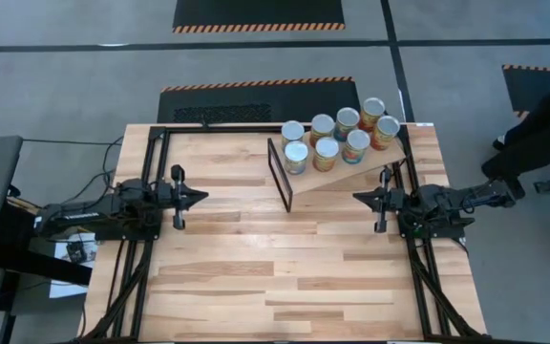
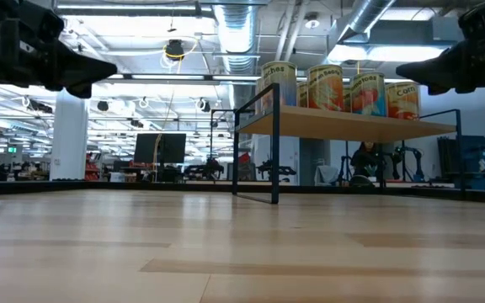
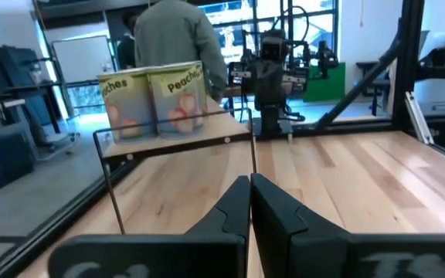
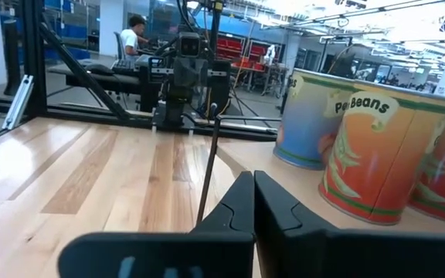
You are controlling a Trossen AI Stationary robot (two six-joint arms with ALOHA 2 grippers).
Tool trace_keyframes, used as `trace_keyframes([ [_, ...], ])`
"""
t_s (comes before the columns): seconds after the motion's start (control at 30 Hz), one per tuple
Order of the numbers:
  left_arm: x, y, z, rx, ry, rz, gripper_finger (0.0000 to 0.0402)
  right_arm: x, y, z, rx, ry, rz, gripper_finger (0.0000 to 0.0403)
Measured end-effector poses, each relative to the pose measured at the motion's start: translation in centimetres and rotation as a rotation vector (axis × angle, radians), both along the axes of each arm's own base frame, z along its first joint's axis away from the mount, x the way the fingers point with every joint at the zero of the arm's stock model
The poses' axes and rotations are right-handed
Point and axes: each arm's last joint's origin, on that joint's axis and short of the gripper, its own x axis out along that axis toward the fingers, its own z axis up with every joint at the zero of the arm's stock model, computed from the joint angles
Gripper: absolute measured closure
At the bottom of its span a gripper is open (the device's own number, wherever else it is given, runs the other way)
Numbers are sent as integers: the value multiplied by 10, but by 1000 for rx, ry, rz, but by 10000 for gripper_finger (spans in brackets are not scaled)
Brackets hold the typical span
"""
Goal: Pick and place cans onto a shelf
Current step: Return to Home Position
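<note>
One broad slatted wooden table [image 1: 285,277] fills my overhead feed. Toward its far right stands the shelf [image 1: 342,183], a light board set at an angle, with its black end frame [image 1: 280,174] toward the table's middle. Both arms lie low at the table's side edges, pointing inward at each other. The left gripper [image 1: 201,198] hangs over the left part of the table, well apart from the shelf, and my left wrist feed shows its fingers [image 3: 234,208] pressed together on nothing. The right gripper [image 1: 357,198] hangs just beside the shelf's near edge, its fingers [image 4: 242,205] likewise clenched and empty. All eight cans [image 1: 327,151] stand upright on the shelf in two rows of four, packed close together. From the left wrist I read "Peaches" on two yellow labels [image 3: 154,100]. From the right wrist I read "Beans" on an orange one [image 4: 369,154]. A person [image 3: 180,35] stands beyond the table.
</note>
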Motion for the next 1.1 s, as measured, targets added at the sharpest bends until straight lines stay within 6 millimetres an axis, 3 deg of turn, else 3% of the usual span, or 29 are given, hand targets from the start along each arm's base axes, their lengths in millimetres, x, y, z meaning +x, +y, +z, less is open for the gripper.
trace_keyframes([
  [0.9, -1, 1, -3, -17, 30, 45, 398, 4, -13, -5, -12, 45, -146, 377],
  [1.1, 0, 1, -3, -228, 3, 33, 398, 4, -13, -5, -12, 42, -142, 380],
])
